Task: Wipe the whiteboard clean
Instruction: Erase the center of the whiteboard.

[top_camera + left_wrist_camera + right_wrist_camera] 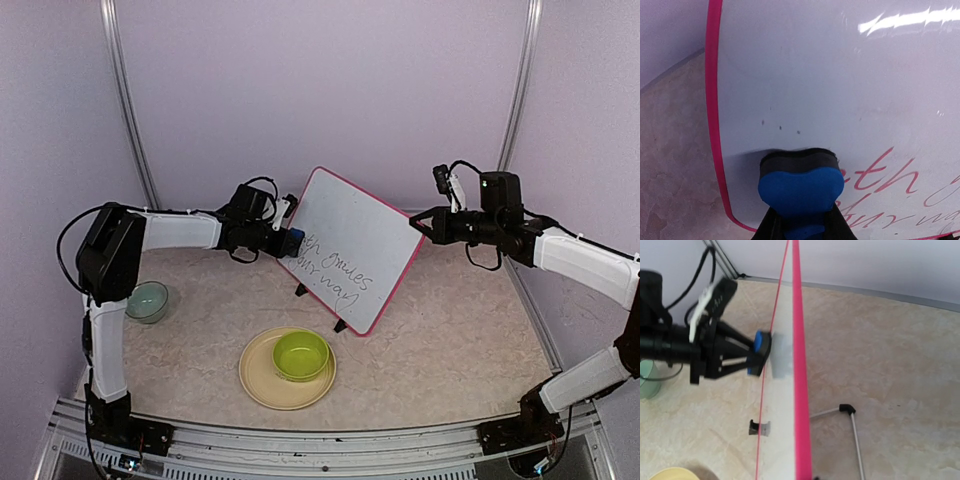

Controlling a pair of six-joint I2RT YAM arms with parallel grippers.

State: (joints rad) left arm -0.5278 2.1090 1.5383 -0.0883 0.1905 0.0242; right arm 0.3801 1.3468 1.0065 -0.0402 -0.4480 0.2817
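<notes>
Whiteboard [350, 245] standing tilted, centre of bench [450, 340], my left end effector [289, 243] gripping blue eraser [801, 185] against its left side, my right end effector [422, 224] closed at its right edge, possibly pinching frame.

My tabletop, quick look

Beige marbled table [450, 340]: the whiteboard [355, 245] stands propped on its little black feet around the middle. A tan plate [262, 385] sits just in front of it, on my side, and a pale glassy bowl [148, 301] is well off to its left.
</notes>
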